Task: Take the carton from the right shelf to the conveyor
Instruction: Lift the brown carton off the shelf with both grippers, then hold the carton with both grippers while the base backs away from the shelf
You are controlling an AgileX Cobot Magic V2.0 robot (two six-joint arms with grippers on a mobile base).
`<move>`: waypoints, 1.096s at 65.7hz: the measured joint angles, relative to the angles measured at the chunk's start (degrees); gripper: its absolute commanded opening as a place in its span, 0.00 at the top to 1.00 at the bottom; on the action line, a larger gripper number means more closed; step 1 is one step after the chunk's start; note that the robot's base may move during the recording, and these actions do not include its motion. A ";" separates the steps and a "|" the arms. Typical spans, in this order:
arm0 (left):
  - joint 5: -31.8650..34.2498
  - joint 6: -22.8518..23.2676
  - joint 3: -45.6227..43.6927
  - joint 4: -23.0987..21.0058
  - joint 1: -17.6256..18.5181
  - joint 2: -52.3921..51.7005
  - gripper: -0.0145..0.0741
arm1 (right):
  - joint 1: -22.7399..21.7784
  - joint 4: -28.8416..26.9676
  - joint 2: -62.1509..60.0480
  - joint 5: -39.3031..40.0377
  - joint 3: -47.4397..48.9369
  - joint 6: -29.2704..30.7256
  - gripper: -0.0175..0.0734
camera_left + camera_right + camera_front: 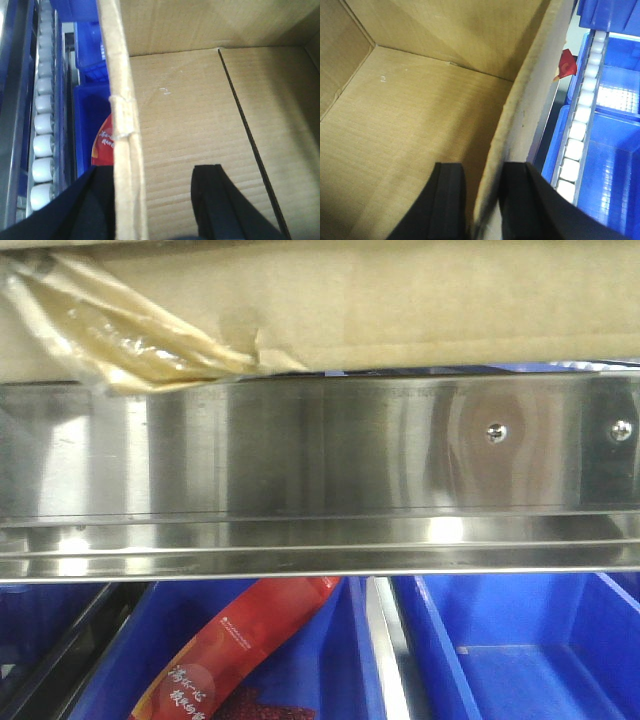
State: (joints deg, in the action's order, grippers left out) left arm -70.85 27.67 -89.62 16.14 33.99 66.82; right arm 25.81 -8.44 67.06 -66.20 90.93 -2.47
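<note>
The carton (400, 300) rests on top of the right shelf's shiny front rail (300, 460), a wad of yellowish tape (130, 330) hanging at its left corner. In the left wrist view I look into the open carton (190, 110). My left gripper (152, 170) straddles its left wall, open, with one finger outside and the other well inside and clear of the wall. In the right wrist view my right gripper (484, 167) pinches the right wall of the carton (420, 110), which bends between the fingers. The conveyor is out of view.
Blue bins (500, 650) sit under the rail, one holding a red packet (240, 650). Two screw heads (495, 433) mark the rail's right part. White roller tracks (42, 130) (580, 125) and more blue bins (615, 165) flank the carton.
</note>
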 measured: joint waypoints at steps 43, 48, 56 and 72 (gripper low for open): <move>0.23 0.00 0.00 0.32 0.00 0.00 0.85 | 0.00 0.00 0.00 0.69 0.00 0.00 0.88; 0.23 0.00 0.00 0.32 0.00 0.00 0.85 | 0.00 0.00 0.00 0.69 0.00 0.00 0.88; 0.23 0.00 0.00 0.32 0.00 0.00 0.85 | 0.00 0.00 0.00 0.69 0.00 0.00 0.88; 0.23 0.00 0.00 0.42 0.00 -0.04 0.85 | 0.00 0.00 0.00 0.93 0.00 0.00 0.88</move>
State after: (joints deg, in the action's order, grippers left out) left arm -70.63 27.67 -89.62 16.56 33.99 66.78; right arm 25.81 -8.44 67.06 -65.28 90.93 -2.47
